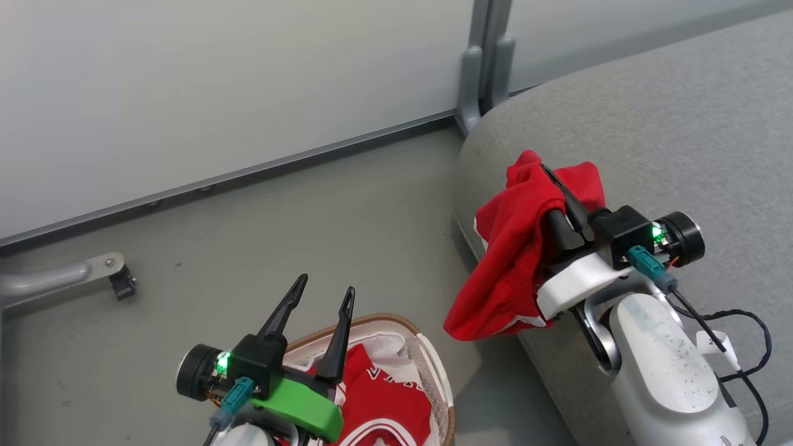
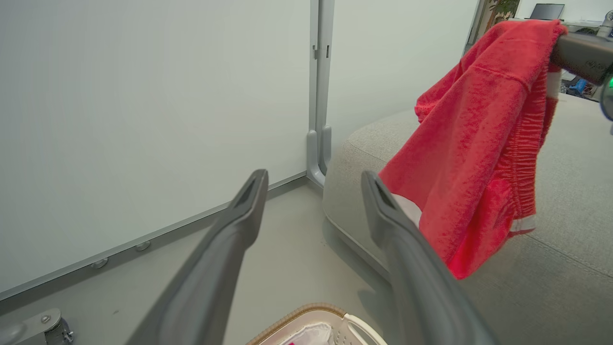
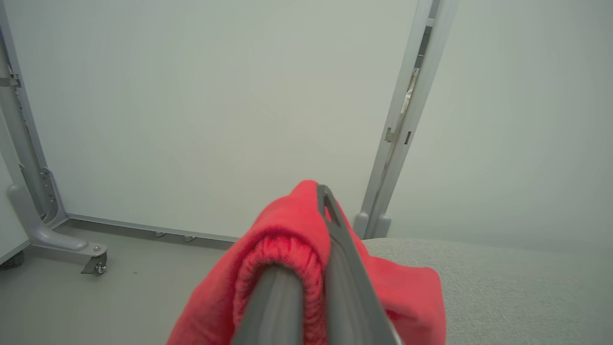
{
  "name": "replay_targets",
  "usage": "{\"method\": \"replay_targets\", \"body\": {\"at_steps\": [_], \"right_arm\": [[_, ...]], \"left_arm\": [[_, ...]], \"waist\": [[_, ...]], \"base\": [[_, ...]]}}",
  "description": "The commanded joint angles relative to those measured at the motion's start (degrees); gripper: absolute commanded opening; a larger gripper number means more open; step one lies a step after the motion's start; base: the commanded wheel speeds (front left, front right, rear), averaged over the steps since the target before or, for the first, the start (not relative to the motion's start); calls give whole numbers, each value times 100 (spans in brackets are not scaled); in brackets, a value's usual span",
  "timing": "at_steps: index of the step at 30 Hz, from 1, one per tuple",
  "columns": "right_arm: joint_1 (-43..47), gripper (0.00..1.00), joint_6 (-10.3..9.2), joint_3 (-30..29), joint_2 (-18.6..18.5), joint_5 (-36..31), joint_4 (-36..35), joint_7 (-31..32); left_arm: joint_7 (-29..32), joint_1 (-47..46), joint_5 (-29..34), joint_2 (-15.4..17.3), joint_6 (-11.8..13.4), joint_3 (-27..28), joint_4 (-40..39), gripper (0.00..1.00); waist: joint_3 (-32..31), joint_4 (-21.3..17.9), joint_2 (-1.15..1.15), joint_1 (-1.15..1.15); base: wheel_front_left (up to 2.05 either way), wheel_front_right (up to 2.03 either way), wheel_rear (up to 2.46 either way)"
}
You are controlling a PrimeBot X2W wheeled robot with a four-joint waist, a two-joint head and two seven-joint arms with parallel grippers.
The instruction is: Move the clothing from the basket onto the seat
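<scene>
My right gripper (image 1: pixel 546 170) is shut on the red shorts (image 1: pixel 514 248) at their elastic waistband. They hang from its fingers over the rounded corner of the grey seat (image 1: pixel 650 136), their lower end drooping past the edge. The right wrist view shows the shorts (image 3: pixel 282 230) bunched around the closed fingers (image 3: pixel 335 249). My left gripper (image 1: pixel 326 285) stands open and holds nothing, above the cream basket (image 1: pixel 384 319). A red jersey (image 1: pixel 378 396) with white trim lies in the basket. In the left wrist view the shorts (image 2: pixel 479 143) dangle right of the open fingers (image 2: pixel 249 201).
White partition panels stand behind, joined by a grey metal post (image 1: pixel 483 68) next to the seat's corner. A panel foot with a caster (image 1: pixel 118 275) sticks out at the left. Bare grey floor (image 1: pixel 310 204) lies between the basket and the panels.
</scene>
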Motion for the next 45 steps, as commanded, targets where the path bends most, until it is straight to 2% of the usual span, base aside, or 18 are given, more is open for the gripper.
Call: {"method": "replay_targets", "body": {"at_steps": [1,6,11,16,21,29,37,41,45], "right_arm": [[59,0,-9,-64,-17,-14,-126,-4],[164,0,-9,-248,-18,-23,-304,-4],[212,0,-8,-346,-13,69,-391,-4],[116,0,-8,-393,-10,160,-435,-4],[-44,0,-8,-507,-10,207,-467,-4],[-659,0,-8,-946,-11,4,-480,-4],[-2132,0,-8,-1727,-58,-862,-403,-4],[-2939,0,-8,-2042,-395,-1038,-301,-4],[-3667,0,-9,-2505,-1088,-1220,-245,-3]], "left_arm": [[-5,-64,69,-21,-25,29,6,100],[-4,-205,150,-64,-80,-1,63,100],[-5,-355,232,-18,-130,-112,119,100],[-5,-489,293,64,-151,-181,145,100],[-4,-653,343,123,-169,-308,182,100],[-4,-1009,391,181,-174,-502,109,100],[-4,-1541,480,209,-180,-734,34,100],[-4,-1756,497,178,-177,-840,-2,100],[-4,-1947,500,66,-177,-964,-114,100]], "waist": [[295,-625,0,0],[533,-1270,0,0],[799,-1751,0,0],[1065,-2052,0,0],[1307,-2074,0,0],[1742,-1623,0,0],[2482,-706,0,0],[2857,-226,0,0],[3260,229,0,0]], "base": [[0,0,0],[0,0,0],[0,0,0],[0,0,0],[0,0,0],[0,0,0],[0,0,0],[0,0,0],[0,0,0]]}}
